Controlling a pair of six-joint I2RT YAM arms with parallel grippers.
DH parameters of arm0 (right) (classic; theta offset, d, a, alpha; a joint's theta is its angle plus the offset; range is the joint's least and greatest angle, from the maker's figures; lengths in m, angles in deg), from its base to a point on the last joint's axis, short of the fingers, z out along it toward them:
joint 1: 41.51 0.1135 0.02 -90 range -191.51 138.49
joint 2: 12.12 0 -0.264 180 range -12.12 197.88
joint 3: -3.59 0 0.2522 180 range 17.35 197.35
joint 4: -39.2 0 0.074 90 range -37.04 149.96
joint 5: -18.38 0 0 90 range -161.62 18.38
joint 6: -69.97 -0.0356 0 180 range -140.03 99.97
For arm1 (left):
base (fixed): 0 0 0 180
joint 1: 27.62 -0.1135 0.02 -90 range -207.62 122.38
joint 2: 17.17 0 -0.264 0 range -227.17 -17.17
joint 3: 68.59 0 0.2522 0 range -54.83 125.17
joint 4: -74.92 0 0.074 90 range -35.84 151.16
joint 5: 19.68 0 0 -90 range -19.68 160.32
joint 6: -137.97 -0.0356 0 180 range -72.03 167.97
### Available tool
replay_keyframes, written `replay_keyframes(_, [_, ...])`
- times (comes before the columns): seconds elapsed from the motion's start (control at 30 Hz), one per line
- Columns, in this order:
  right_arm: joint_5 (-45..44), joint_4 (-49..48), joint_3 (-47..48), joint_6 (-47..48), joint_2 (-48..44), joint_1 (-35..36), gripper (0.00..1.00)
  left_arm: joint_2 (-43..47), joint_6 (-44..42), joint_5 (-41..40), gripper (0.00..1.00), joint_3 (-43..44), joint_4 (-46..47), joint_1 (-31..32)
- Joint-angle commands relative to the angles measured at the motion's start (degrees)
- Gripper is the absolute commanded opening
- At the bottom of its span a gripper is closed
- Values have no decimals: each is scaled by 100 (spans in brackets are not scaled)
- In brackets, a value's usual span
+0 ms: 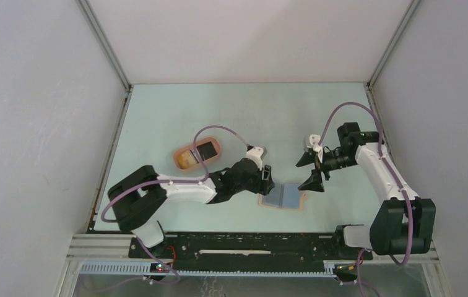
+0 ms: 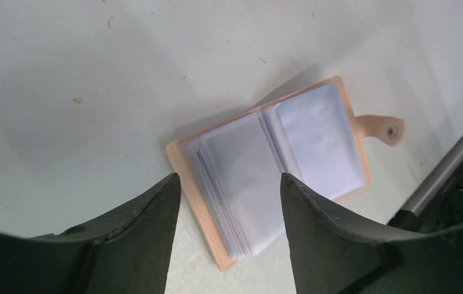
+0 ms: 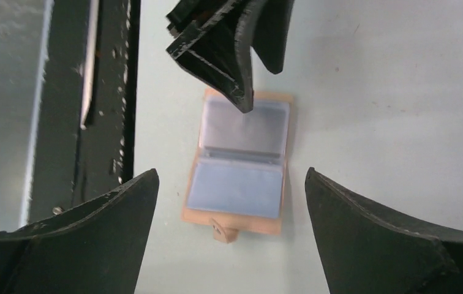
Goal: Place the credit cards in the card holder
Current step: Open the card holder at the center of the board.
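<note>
The card holder [image 1: 285, 197] lies open on the table, beige-tan with clear sleeves facing up; it also shows in the left wrist view [image 2: 278, 162] and the right wrist view [image 3: 238, 162]. Its snap tab [image 2: 383, 128] sticks out on one side. My left gripper [image 1: 267, 180] is open and empty, just above the holder's left edge [image 2: 229, 196]. My right gripper [image 1: 309, 171] is open and empty, hovering a little right of the holder [image 3: 232, 184]. A black credit card [image 1: 205, 150] and a yellow-orange one [image 1: 186, 161] lie in the pink tray.
The salmon-pink oval tray [image 1: 216, 146] sits left of centre, behind my left arm. The black base rail [image 3: 103, 92] runs along the near table edge close to the holder. Grey walls enclose the table on both sides and at the back.
</note>
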Motion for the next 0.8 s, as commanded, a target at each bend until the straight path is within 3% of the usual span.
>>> replay_keyframes(0.0, [625, 529, 756, -1697, 290, 154, 99, 981, -420, -569, 66, -582, 851, 89])
replay_keyframes(0.07, [537, 843, 890, -1764, 461, 446, 100, 1373, -656, -719, 66, -837, 1059, 125])
replay_keyframes(0.13, [301, 379, 723, -2349, 343, 707, 100, 1784, -881, -876, 66, -1113, 1304, 165])
replay_keyframes(0.17, [-121, -687, 509, -3238, 132, 832, 100, 2004, -980, -974, 66, -1245, 1415, 195])
replay_keyframes(0.23, [-1792, -2494, -97, -4775, -770, 1261, 100, 2527, -1173, -1157, 66, -1586, 1620, 229])
replay_keyframes(0.27, [-2450, -3081, -373, -5081, -1032, 1398, 100, 2759, -1256, -1242, 66, -1677, 1692, 238])
replay_keyframes(0.33, [-2937, -3883, -692, -5582, -1672, 1412, 100, 3214, -1426, -1413, 67, -1956, 1782, 239])
replay_keyframes(0.43, [-2500, -3597, -396, -6466, -1374, 1251, 100, 3851, -1690, -1633, 76, -2213, 1817, 239])
replay_keyframes(0.5, [-1542, -2875, -122, -6123, -862, 1178, 100, 4178, -1787, -1855, 97, -2333, 1832, 231])
replay_keyframes(0.6, [-1785, -2272, 59, -5753, -247, 1386, 82, 4445, -1470, -2184, 100, -2431, 1665, 148])
replay_keyframes(0.67, [-2150, -2378, -90, -5810, -97, 1459, 71, 4512, -1280, -1314, 97, -2441, 1564, -100])
replay_keyframes(0.77, [-2523, -2383, -167, -5923, 260, 1491, 45, 4380, -861, -245, 91, -2396, 1564, -276])
